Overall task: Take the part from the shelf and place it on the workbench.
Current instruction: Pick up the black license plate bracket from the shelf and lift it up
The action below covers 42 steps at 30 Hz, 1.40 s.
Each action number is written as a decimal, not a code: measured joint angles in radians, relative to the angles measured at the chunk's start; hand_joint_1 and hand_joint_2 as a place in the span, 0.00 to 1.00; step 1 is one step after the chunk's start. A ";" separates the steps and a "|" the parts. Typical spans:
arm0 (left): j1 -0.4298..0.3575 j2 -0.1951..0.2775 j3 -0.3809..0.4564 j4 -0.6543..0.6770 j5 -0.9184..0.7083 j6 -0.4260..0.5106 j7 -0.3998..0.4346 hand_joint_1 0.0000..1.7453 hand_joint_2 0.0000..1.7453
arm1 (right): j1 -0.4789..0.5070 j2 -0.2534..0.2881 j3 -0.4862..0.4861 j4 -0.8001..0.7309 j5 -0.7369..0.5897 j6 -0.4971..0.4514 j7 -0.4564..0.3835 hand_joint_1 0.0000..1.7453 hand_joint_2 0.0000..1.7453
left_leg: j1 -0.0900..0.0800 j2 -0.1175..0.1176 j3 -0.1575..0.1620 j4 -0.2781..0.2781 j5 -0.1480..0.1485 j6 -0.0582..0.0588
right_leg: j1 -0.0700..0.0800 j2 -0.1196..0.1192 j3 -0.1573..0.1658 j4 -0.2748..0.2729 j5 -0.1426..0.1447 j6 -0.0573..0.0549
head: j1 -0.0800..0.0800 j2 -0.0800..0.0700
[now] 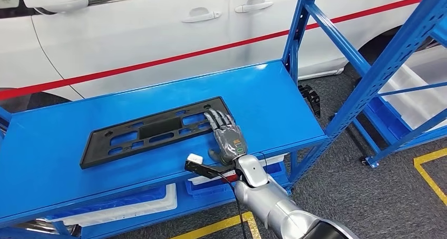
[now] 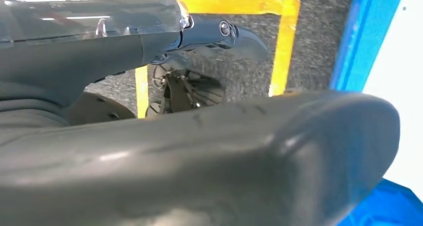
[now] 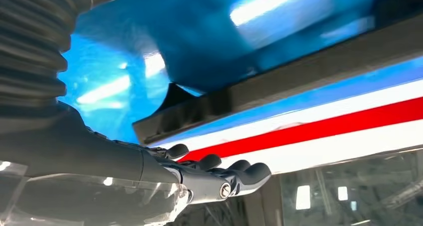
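The part is a long flat black plastic plate with several cut-outs, lying flat on the blue bench top. My right hand lies at the plate's right end, fingers stretched out flat over its corner and gripping nothing. In the right wrist view the straight fingers reach alongside the plate's dark edge without closing on it. My left hand hangs over grey floor, its thick thumb close to the lens and a finger extended, holding nothing.
A white car with a red stripe stands just behind the bench. Blue rack uprights and a second blue shelf unit rise at the right. White bins sit under the bench top. Yellow tape marks the grey floor.
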 joint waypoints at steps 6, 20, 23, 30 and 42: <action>0.003 0.004 0.011 0.000 0.011 -0.002 -0.021 0.00 0.00 | 0.031 0.019 -0.001 -0.029 -0.037 0.002 -0.071 0.00 1.00 | 0.000 0.000 0.033 -0.084 0.018 0.024 | 0.003 -0.001 -0.017 0.030 -0.024 0.026 | 0.002 0.000; 0.017 0.004 0.026 0.000 -0.001 0.002 -0.016 0.00 0.00 | 0.059 0.079 0.132 -0.085 -0.243 0.064 -0.066 0.00 1.00 | 0.005 -0.003 0.035 -0.071 -0.002 -0.011 | -0.015 0.001 -0.034 0.022 0.001 0.020 | 0.002 0.000; 0.017 0.002 0.026 0.000 -0.005 0.004 -0.015 0.00 0.00 | 0.045 0.089 0.237 -0.109 -0.318 0.081 -0.030 0.00 1.00 | 0.009 -0.002 -0.011 0.034 -0.068 -0.021 | -0.015 0.000 -0.031 0.016 0.003 0.002 | 0.002 0.000; 0.019 -0.002 0.026 0.000 -0.010 0.006 -0.014 0.00 0.00 | 0.033 0.096 0.415 -0.143 -0.387 0.099 0.008 0.00 1.00 | 0.007 -0.001 -0.023 0.048 -0.024 -0.009 | -0.001 0.001 -0.023 0.021 -0.006 -0.007 | 0.002 0.000; 0.026 -0.013 0.026 0.000 -0.035 0.009 0.007 0.00 0.00 | -0.001 0.096 0.586 -0.161 -0.500 0.098 0.098 0.00 1.00 | 0.006 0.001 0.035 -0.080 0.009 0.028 | -0.011 -0.001 -0.156 0.300 -0.133 0.042 | 0.005 0.000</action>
